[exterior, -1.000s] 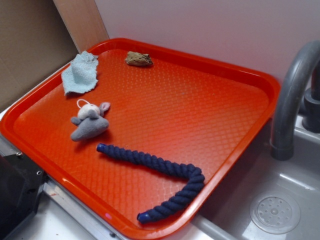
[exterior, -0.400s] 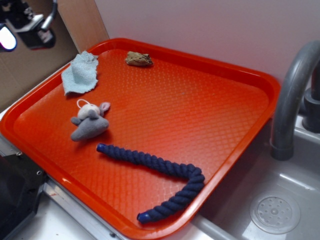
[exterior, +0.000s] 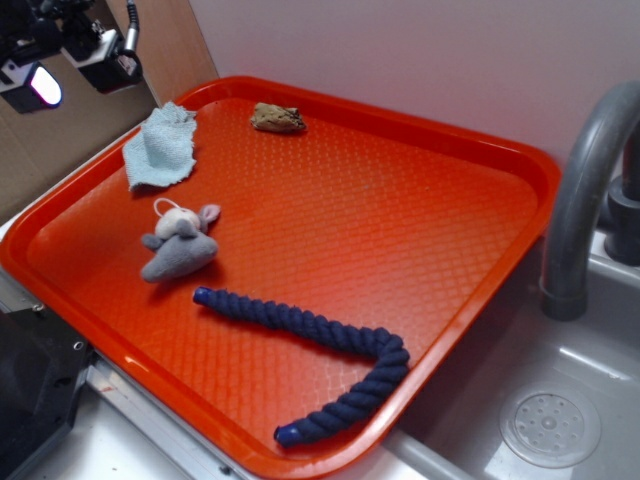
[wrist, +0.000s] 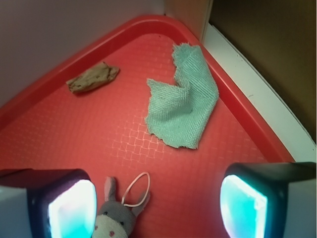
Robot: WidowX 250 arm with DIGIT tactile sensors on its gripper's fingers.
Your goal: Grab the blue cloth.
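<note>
Gripper (wrist: 157, 198) is being held above the red tray (exterior: 470, 130), fingers spread apart and empty. Blue cloth (exterior: 160, 150) is being seen rumpled at the tray's far left corner, against the rim. Grey plush mouse (exterior: 178, 245) is lying near the cloth. No legible writing is being shown.

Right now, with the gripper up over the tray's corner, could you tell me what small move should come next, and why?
Probably ease the open gripper forward until it is over the blue cloth, then lower. In the wrist view the cloth lies ahead of the fingers, while the grey plush mouse sits between them; the exterior view shows the gripper well above the tray.
</note>
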